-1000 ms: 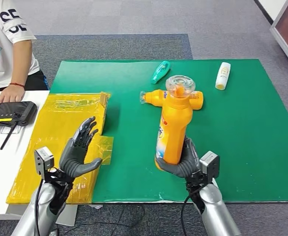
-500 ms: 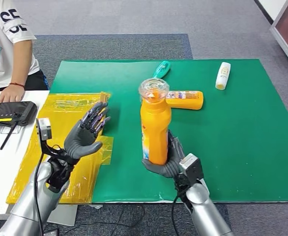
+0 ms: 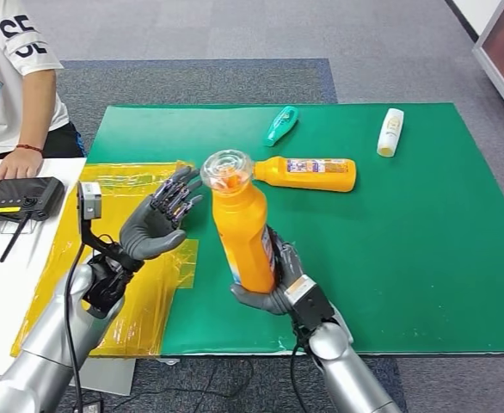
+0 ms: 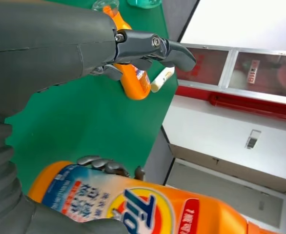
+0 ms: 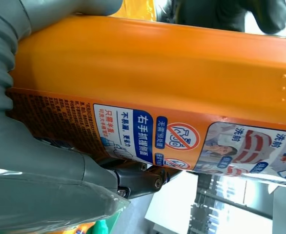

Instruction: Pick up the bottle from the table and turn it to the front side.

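My right hand grips a large orange detergent bottle around its lower part and holds it above the green mat, tilted a little to the left. Its clear cap faces up. My left hand hovers just left of the bottle with its fingers spread and its palm toward it, holding nothing. In the left wrist view the bottle's blue and red brand label faces the left hand. In the right wrist view the bottle's back label lies against the right hand.
A second orange bottle lies on the mat behind the held one, with a teal bottle and a white bottle further back. Yellow plastic sheeting covers the left side. A person sits by a black controller.
My right hand carried the bottle left and toward me, tilting it. My left hand rose and moved right, closer to the bottle, staying empty.
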